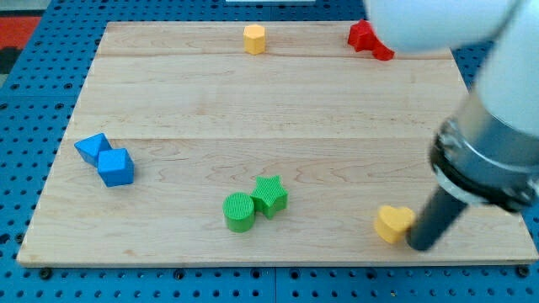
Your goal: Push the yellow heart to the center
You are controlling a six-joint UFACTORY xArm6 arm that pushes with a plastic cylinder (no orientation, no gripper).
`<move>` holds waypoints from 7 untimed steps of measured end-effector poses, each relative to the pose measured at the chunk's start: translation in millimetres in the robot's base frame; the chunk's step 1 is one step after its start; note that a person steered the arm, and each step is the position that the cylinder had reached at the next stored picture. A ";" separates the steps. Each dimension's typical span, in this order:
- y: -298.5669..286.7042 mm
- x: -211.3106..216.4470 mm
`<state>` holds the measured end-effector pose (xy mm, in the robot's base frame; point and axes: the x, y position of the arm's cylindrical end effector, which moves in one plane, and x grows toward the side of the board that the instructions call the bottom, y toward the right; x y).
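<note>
The yellow heart (393, 223) lies on the wooden board (278, 109) near the view's bottom right. My tip (419, 246) is at the heart's right side, just below it and touching or almost touching it. The dark rod rises from the tip up to the view's right, under the arm's large white and grey body, which hides the board's right part.
A green cylinder (239, 211) and a green star (270, 194) sit together at the bottom middle. Two blue blocks (106, 158) lie at the left. A yellow hexagonal block (254, 39) is at the top middle. A red block (368, 39) is at the top right, partly hidden by the arm.
</note>
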<state>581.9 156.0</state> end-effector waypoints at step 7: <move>-73.1 -52.0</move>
<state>530.0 82.9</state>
